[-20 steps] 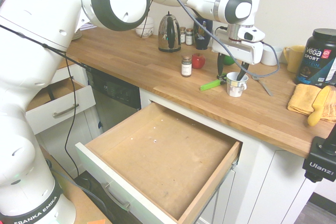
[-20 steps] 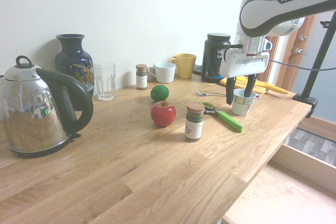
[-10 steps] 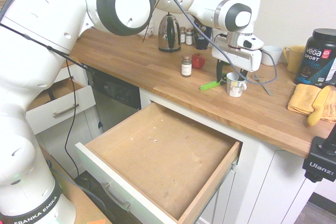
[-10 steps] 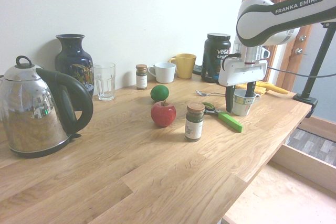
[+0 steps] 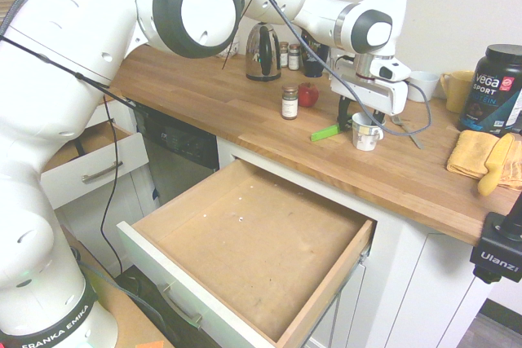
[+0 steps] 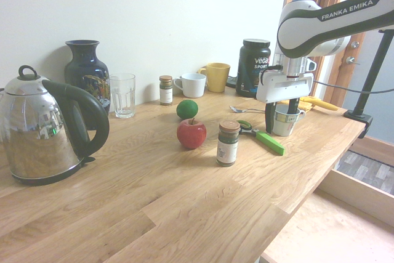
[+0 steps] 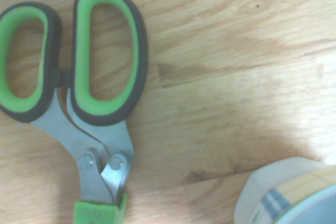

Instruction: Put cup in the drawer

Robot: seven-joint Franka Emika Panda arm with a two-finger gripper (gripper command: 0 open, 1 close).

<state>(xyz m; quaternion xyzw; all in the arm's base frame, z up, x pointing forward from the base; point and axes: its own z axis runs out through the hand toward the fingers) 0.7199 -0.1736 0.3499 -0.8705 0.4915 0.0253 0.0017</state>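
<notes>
Down a little since the first of the earlier frames has come the arm, bringing the pincer [image 6: 282, 114] low at the cup [image 6: 285, 122]; the cup itself hasn't shifted. Its fingers stand apart, so the pincer is open, one finger outside the cup beside the scissors [image 6: 265, 138], the other at the rim; I can't tell whether that one is inside or behind it. The cup stands upright on the worktop [image 6: 178, 195].

Seen from the cup in the second exterior view, the green-ended scissors lie close by at 8 o'clock, crowding that side, with the spice jar [image 6: 227, 146] farther out the same way. The red apple [image 6: 191, 134] and green ball [image 6: 187, 109] sit towards 9, the white mug [image 6: 192, 85] and yellow mug [image 6: 217, 77] at 10, the black tub [image 6: 253, 68] at 11.

In the first exterior view, the drawer [image 5: 253, 242] stands open between 7 and 8 o'clock, below the worktop's front edge; the orange cloth [image 5: 471, 151] lies between 3 and 4
</notes>
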